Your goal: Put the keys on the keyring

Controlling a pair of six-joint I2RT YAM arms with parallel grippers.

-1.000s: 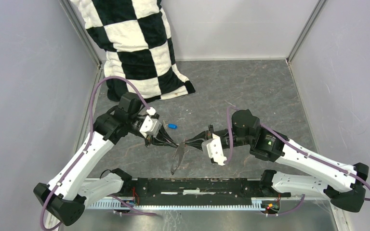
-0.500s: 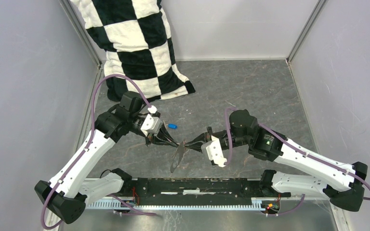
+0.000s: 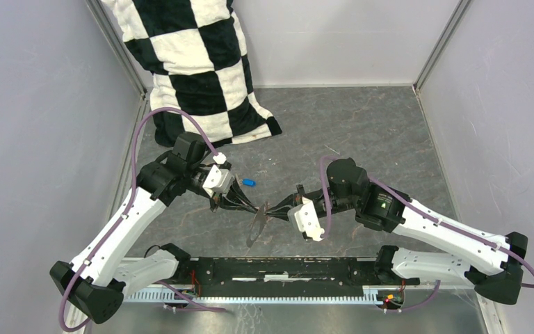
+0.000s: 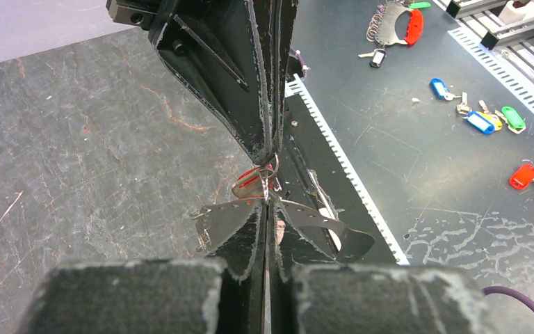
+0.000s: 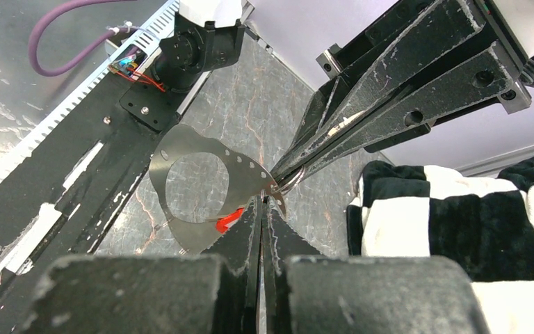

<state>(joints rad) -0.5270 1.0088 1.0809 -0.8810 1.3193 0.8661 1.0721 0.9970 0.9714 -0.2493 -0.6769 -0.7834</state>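
Note:
The keyring (image 3: 256, 228), a thin grey metal hoop, hangs edge-on between my two grippers above the table's near middle. My left gripper (image 3: 253, 207) is shut on its top edge, as the left wrist view (image 4: 268, 202) shows. My right gripper (image 3: 272, 207) is shut on the same edge from the other side (image 5: 263, 202). The hoop also shows in both wrist views (image 4: 222, 217) (image 5: 247, 177). The red key (image 4: 249, 177) (image 5: 231, 219) sits right at the fingertips against the hoop. I cannot tell whether it is threaded on. The blue key (image 3: 248, 183) lies on the table beside the left gripper.
A black-and-white checked cloth (image 3: 188, 62) lies at the back left. A black rail (image 3: 285, 268) runs along the near edge under the hoop. Several spare tagged keys (image 4: 480, 122) lie on the bench beyond the rail. Grey walls close in both sides.
The right arm's wrist and elbow have shifted a little to the left. Both grippers stay shut at the hoop, which hangs in about the same place.

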